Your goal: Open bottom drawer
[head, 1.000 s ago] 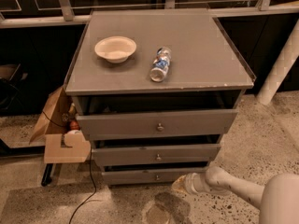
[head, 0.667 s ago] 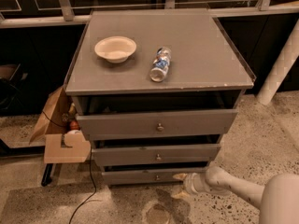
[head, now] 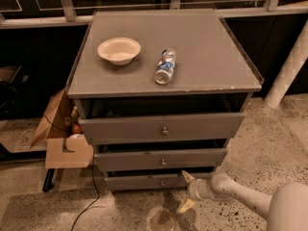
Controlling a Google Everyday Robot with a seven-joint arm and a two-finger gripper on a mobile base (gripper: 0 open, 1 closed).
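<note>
The bottom drawer [head: 144, 182] is the lowest and narrowest grey front of the cabinet, with a small round knob [head: 161, 183] at its centre. It stands out slightly from the cabinet, with a dark gap above it. My gripper [head: 186, 191] is low at the drawer's right end, just right of the knob and apart from it. Its fingers are spread wide open, the upper fingertip [head: 186, 175] by the drawer's top edge and the lower one near the floor. It holds nothing.
The mid-sized drawer [head: 161, 159] and the widest top drawer [head: 163, 127] also stand slightly out. A white bowl [head: 119, 50] and a lying metal drink can are on the cabinet top. A cardboard box [head: 62, 138] and a cable [head: 91, 196] are at the left. A white pole [head: 288, 71] is at the right.
My gripper's fingers have spread apart, from partly open to wide open, at about the same spot by the bottom drawer. The drawers have not moved.
</note>
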